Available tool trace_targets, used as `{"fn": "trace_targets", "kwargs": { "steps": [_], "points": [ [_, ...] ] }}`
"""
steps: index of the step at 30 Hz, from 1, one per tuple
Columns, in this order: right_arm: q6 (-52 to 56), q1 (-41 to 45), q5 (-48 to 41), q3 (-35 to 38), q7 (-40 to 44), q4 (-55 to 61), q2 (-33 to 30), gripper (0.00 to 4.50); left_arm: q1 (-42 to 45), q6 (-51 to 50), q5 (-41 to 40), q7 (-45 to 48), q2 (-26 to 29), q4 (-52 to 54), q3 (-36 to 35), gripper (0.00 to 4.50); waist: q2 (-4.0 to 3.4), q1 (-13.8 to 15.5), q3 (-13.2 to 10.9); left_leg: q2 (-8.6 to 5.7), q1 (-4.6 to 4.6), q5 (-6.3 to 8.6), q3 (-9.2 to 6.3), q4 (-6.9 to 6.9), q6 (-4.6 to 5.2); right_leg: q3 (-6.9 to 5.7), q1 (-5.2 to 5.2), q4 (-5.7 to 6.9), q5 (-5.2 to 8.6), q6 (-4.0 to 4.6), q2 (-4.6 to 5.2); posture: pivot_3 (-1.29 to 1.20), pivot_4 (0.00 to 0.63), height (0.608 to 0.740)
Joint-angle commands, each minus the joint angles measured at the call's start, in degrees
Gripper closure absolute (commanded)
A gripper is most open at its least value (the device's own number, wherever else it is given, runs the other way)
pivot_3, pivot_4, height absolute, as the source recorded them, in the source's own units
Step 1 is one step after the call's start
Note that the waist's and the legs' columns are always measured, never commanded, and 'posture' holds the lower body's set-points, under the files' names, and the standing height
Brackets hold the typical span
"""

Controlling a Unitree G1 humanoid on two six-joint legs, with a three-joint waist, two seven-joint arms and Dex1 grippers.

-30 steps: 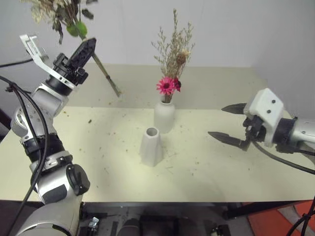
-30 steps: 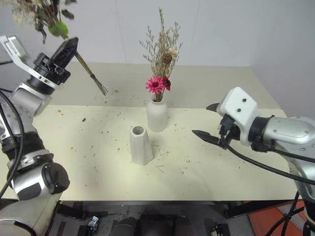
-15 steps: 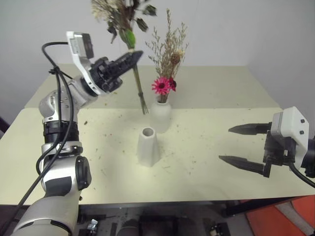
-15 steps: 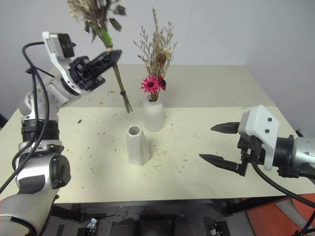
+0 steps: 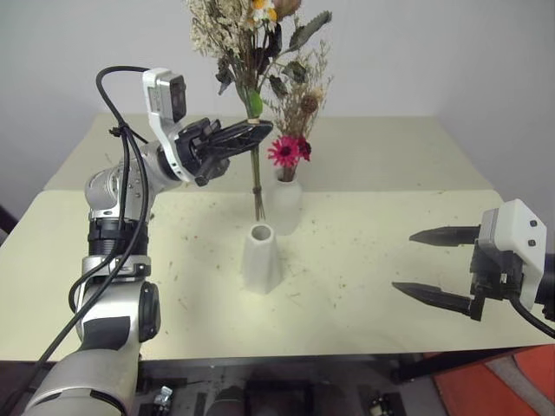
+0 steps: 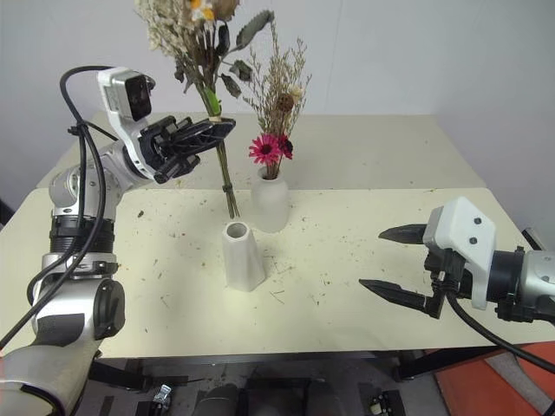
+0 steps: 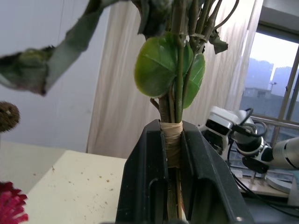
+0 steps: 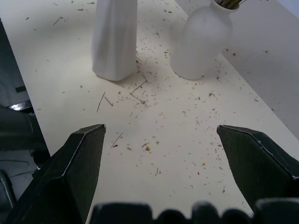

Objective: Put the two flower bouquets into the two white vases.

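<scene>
My right gripper [image 5: 435,264] hung wide apart beside the empty cone vase [image 5: 261,258]. Above that vase my left gripper [image 5: 245,134] clamped the fuller bouquet [image 5: 250,35], stems nearly upright. Behind it, the grass bouquet [image 5: 299,104] stood in the rounded vase [image 5: 284,206].

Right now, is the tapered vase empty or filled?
Empty: the tapered vase shows an open mouth. The fuller bouquet, clamped in the left gripper, hangs with its stem ends just above it.
</scene>
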State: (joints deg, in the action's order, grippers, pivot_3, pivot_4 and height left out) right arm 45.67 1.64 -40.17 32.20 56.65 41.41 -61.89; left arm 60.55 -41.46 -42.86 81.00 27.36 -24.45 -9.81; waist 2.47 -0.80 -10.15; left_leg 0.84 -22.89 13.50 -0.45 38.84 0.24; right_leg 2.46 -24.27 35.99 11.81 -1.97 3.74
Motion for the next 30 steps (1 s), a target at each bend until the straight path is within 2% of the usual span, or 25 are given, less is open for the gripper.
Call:
{"fn": "trace_targets", "kwargs": {
  "steps": [1,19,30],
  "points": [
    [-1.72,0.93,1.13,-0.12,-1.21,-0.25,-0.9,0.0,-0.43,-1.43,-1.39,-0.69,0.15,3.44,-0.14,4.39,0.0,0.01,0.0,0.0,0.0,0.0,0.0,0.0,0.0,0.0,0.0,0.01,0.0,0.0,0.0,0.0,0.15,0.74],
    [-1.5,1.14,1.45,-0.74,-2.74,0.51,-0.52,0.0,-3.67,2.93,2.71,0.82,-0.47,3.77,3.45,4.39,0.0,0.06,0.0,0.0,-0.01,0.0,0.0,0.0,0.0,0.0,0.0,-0.01,0.0,0.0,0.0,0.0,0.15,0.74],
    [-1.92,0.4,1.54,-0.91,-2.25,0.49,-0.52,0.0,-9.5,8.84,4.27,3.79,0.1,6.7,4.55,4.39,0.0,0.11,0.0,0.0,-0.01,0.0,0.0,0.01,0.0,0.0,0.0,-0.01,0.0,0.0,0.0,0.0,0.15,0.74]
  ]
}}
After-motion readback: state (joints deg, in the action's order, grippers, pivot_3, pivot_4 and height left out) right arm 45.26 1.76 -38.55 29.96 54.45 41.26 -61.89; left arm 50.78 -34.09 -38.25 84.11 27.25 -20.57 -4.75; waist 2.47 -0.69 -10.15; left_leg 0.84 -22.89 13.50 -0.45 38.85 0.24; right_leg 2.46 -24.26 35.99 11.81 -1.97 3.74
